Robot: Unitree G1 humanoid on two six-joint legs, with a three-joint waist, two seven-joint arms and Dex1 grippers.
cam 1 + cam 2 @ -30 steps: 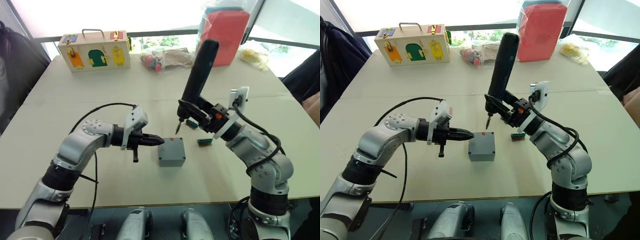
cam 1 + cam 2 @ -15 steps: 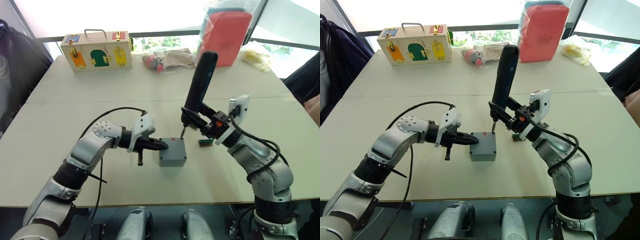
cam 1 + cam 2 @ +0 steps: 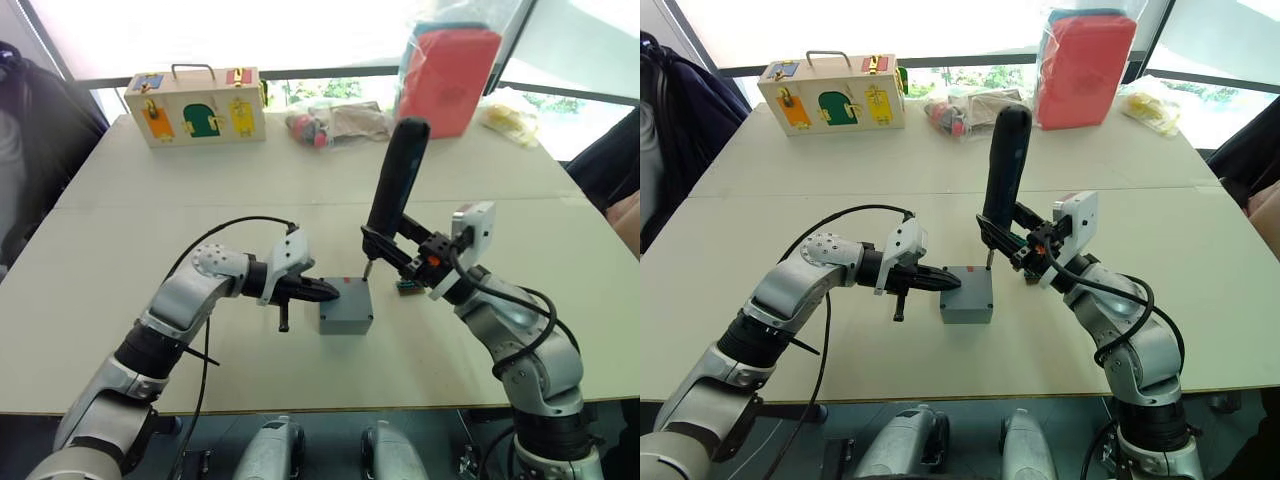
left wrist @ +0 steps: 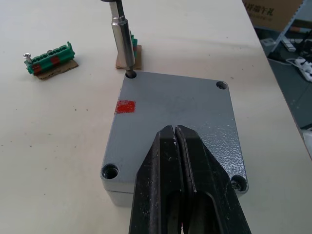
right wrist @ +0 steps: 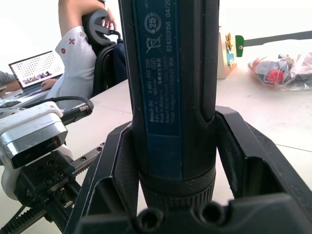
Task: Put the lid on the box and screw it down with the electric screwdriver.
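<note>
Moved: electric screwdriver (image 3: 1002, 170) is now seating its bit in the lid (image 4: 175, 117) corner hole.
Right gripper (image 3: 1025, 248): clenching the driver.
Left gripper (image 4: 180, 165): closed, pressing the lid onto the box (image 3: 967, 310).
Risk: tilted bit camming out.

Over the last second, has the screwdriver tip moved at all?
Yes. The electric screwdriver came down; its bit now sits in a corner screw hole of the lid.

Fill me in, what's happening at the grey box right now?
The right gripper holds the electric screwdriver upright, its bit set into a corner screw hole of the lid, which sits on the box. The left gripper, fingers shut, presses down on the lid. The other three corner holes look unscrewed.
</note>
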